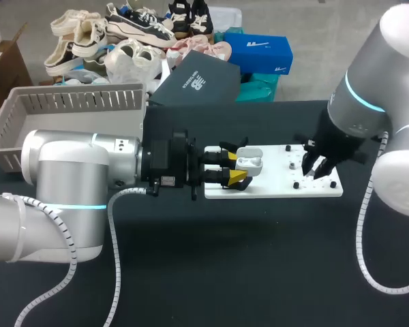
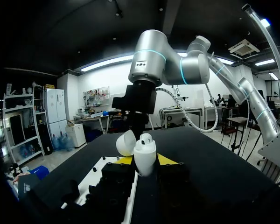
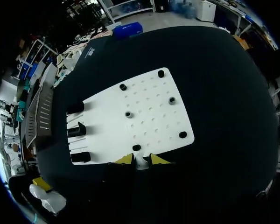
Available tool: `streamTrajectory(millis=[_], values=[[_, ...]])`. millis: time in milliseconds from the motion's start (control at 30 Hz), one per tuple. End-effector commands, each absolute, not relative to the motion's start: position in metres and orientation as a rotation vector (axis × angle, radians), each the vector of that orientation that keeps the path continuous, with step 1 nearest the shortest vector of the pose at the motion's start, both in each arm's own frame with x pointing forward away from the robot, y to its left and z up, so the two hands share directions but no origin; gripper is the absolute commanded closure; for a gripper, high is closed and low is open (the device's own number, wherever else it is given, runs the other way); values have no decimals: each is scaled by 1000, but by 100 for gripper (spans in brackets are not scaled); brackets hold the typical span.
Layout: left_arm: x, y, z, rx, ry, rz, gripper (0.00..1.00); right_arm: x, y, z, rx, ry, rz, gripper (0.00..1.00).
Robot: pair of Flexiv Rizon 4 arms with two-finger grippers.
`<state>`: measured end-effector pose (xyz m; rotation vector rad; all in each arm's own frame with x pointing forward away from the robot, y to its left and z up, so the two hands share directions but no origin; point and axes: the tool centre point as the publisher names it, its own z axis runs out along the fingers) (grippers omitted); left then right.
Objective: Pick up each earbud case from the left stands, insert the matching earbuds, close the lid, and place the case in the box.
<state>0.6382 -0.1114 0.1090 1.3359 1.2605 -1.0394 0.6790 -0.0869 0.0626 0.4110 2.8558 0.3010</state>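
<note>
DESK: What fills the foreground?

PHOTOGRAPHER: The left arm [image 1: 61, 197], grey and white, stretched in across the black table [image 1: 211, 272]. Its left gripper [image 1: 235, 167] pinches the earbud case [image 1: 251, 163] from both sides, with the yellow tips pressed to the white shell.

DESK: And where is the case?

PHOTOGRAPHER: Held upright over the left end of the white board [image 1: 279, 185], near the black stands [image 3: 78, 130] at that end. The lid [image 2: 125, 143] is tipped back open, and one earbud [image 2: 146, 137] sits in the case.

DESK: The other arm?

PHOTOGRAPHER: The right gripper [image 3: 141, 159] hangs over the board's right half, well apart from the case. Its fingers are closed on a loose earbud [image 3: 140, 163], a small white piece caught between the yellow tips. It is just beside a black peg [image 3: 136, 147] at the board's edge. More such pegs dot the board.

DESK: Anything else on the table?

PHOTOGRAPHER: A grey slatted crate [image 1: 68, 109] at the far left corner, behind the left arm.
</note>
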Motion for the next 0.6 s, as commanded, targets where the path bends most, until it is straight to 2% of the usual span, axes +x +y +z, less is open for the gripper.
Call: streamTrajectory(millis=[33,267,600], values=[[639,-111,108,1338,1258,-1043,100,658,-93,92,434,2790,247,100],[639,-111,108,1338,1258,-1043,100,640,-91,136,454,2693,192,100],[639,-111,108,1338,1258,-1043,100,614,-57,176,397,2645,147,100]])
